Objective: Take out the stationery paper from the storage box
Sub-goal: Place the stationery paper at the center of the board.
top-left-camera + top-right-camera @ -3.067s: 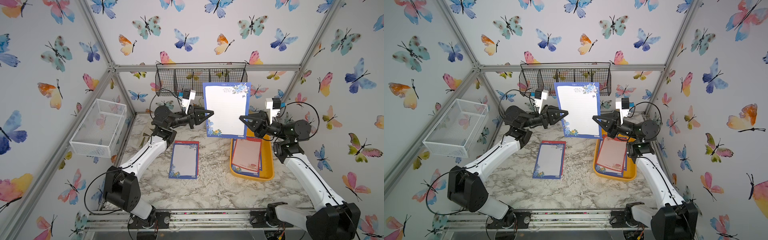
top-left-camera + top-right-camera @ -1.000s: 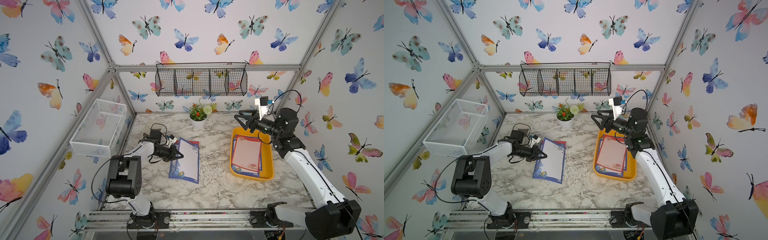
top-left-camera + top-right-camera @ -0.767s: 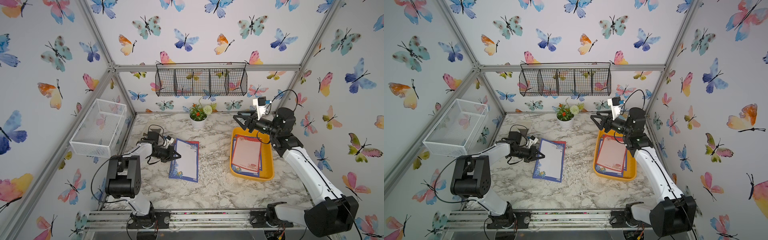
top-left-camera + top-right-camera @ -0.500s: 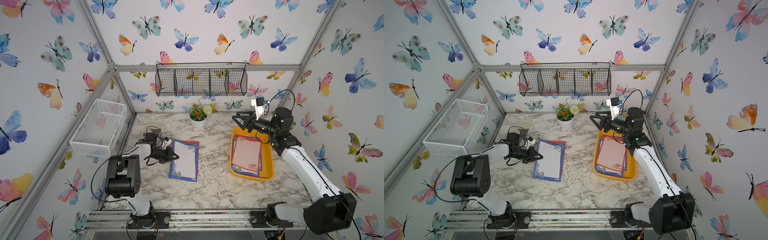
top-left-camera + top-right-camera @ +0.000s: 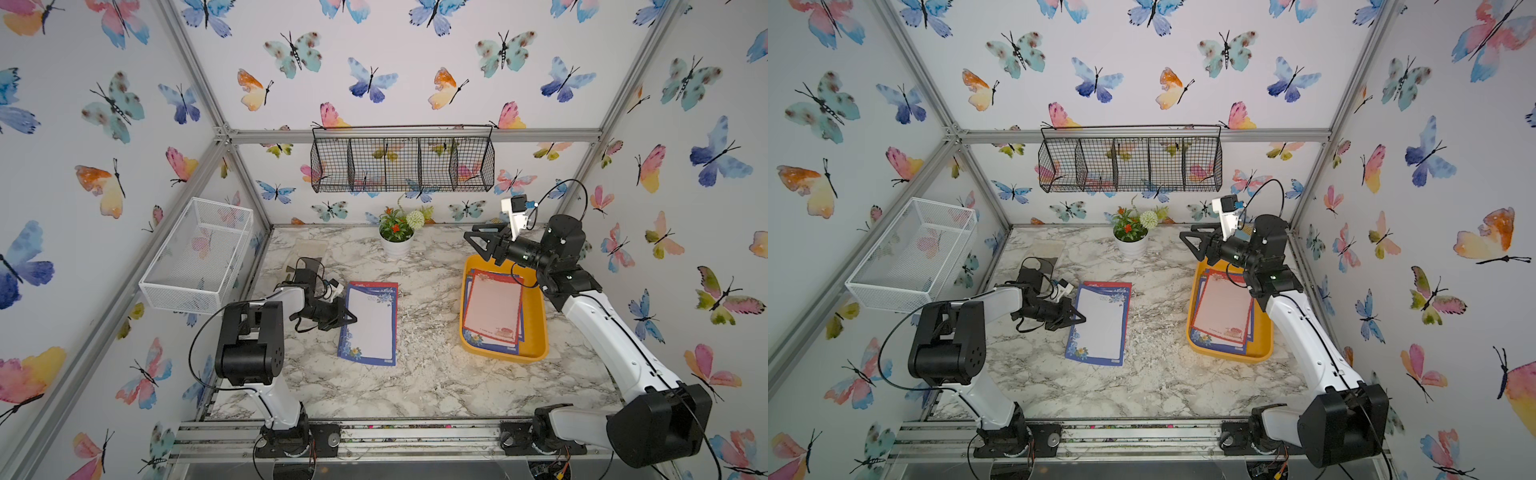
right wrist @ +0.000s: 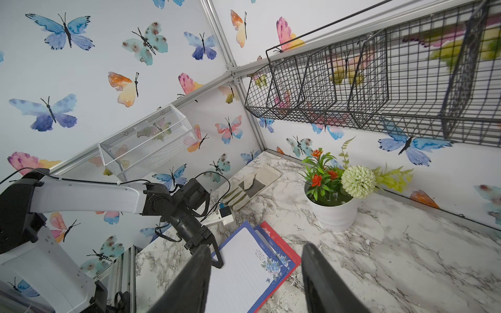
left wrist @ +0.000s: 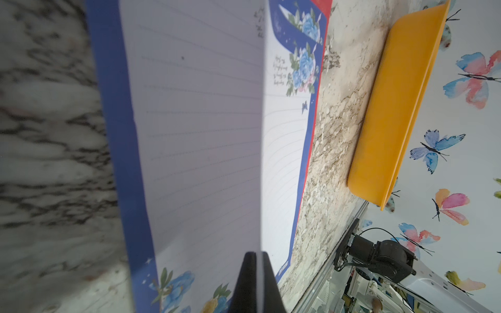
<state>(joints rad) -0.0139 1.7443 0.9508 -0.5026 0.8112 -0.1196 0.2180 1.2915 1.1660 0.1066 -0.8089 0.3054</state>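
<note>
Stationery paper (image 5: 494,307): flat, slightly fanned stack inside the storage box (image 5: 535,324); pink sheet with red border on top, blue borders showing beneath.
Sheets already out: blue-bordered sheet (image 5: 370,324) flat on the marble table (image 5: 428,374), overlying a red-bordered sheet (image 5: 374,285), well apart from the box.
Handling: probably very light, limp and smooth; likely to slide, cling to the sheet below, or crease under a hard pinch. Best taken at a free border edge or corner and lifted slowly.
Left gripper (image 5: 348,318): low at the blue-bordered sheet's long edge nearest the left arm. Fingers (image 7: 252,281) pressed together on that edge, which curls up off the table in the left wrist view.
Right gripper (image 5: 474,240): hovering over the far end of the box, fingers (image 6: 195,281) apart, nothing between.
Edges: low box walls close around the stack, little gap for a finger; far short edge of the stack nearest the right gripper.
Open room: bare marble between the box and the laid sheets; flower pot (image 5: 397,245) at the back, clear of both.
</note>
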